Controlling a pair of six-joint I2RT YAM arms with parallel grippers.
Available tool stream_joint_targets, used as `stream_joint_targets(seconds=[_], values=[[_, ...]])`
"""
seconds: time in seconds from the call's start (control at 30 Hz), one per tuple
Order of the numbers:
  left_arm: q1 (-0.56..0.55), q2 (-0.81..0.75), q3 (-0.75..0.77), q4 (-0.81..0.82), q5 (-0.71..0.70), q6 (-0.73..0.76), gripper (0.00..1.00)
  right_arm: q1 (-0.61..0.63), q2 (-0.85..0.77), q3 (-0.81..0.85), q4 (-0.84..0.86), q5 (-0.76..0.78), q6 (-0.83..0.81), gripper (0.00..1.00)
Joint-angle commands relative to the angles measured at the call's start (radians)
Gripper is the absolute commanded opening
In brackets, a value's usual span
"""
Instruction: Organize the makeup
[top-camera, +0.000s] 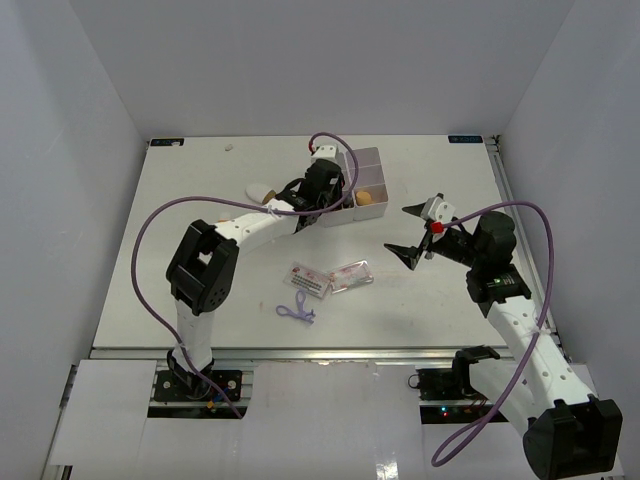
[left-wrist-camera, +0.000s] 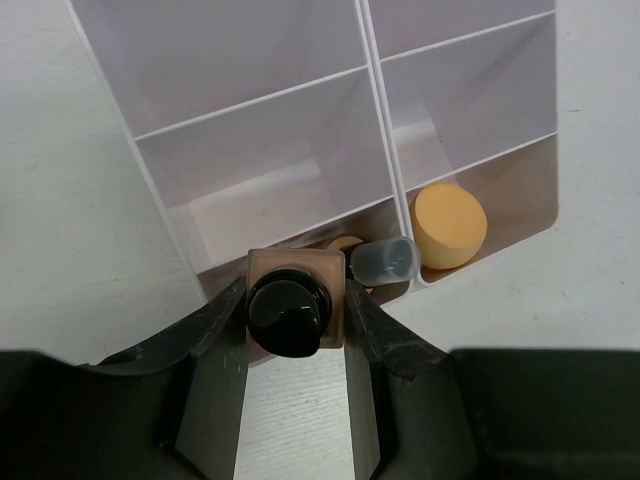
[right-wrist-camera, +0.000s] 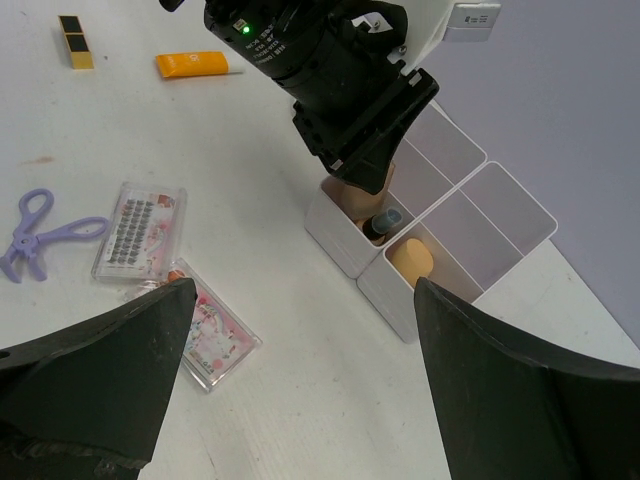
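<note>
My left gripper (left-wrist-camera: 295, 325) is shut on a tan square bottle with a black cap (left-wrist-camera: 293, 300), held upright over the near corner compartment of the white box (left-wrist-camera: 375, 120). That compartment holds a small clear-capped tube (left-wrist-camera: 383, 258). A tan-orange sponge (left-wrist-camera: 450, 222) sits in the compartment beside it. Two clear packets (top-camera: 307, 280) (top-camera: 351, 275) and a purple tool (top-camera: 297, 311) lie on the table in front. My right gripper (top-camera: 420, 235) hangs open and empty above the table, right of the packets. A yellow-orange tube (right-wrist-camera: 190, 64) lies beyond them.
A white oval piece (top-camera: 262, 190) lies by the left arm's forearm. A black and gold stick (right-wrist-camera: 72, 40) lies near the yellow-orange tube. The box's two far compartments (left-wrist-camera: 250, 50) hold nothing. White walls enclose the table on three sides.
</note>
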Motion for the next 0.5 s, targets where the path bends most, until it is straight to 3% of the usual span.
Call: stream_joint_targets(seconds=[0.0, 0.47], values=[[-0.017, 0.001, 0.061, 0.014, -0.113, 0.053, 0.0, -0.013, -0.013, -0.013, 0.045, -0.023, 0.019, 0.96], [-0.068, 0.069, 0.125, -0.007, -0.242, 0.177, 0.0, -0.025, -0.016, -0.022, 0.059, -0.035, 0.033, 0.96]])
